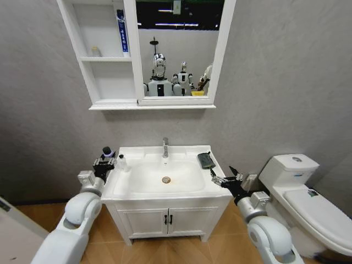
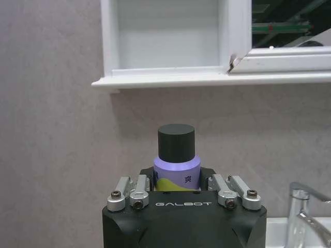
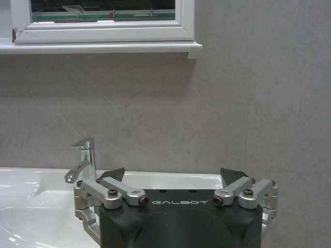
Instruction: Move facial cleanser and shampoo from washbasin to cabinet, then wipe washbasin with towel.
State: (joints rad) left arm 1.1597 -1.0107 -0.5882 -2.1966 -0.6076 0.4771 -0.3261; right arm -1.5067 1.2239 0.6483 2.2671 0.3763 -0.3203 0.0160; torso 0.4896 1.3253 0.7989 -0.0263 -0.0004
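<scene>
At the washbasin's far-left corner, the left gripper clasps a purple dark-capped bottle, not yet shelved. The cabinet above already holds a blue tube. The towel lies on the far-right rim. Just right of the basin, the right gripper hangs spread wide, empty. Wiping remains.

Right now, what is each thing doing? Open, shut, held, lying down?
Left tool: shut on purple bottle, upright.
Right tool: open, empty.
Towel: lying on washbasin rim.
Tap: no water running.
Vanity doors: shut.
Toilet lid: down.
</scene>
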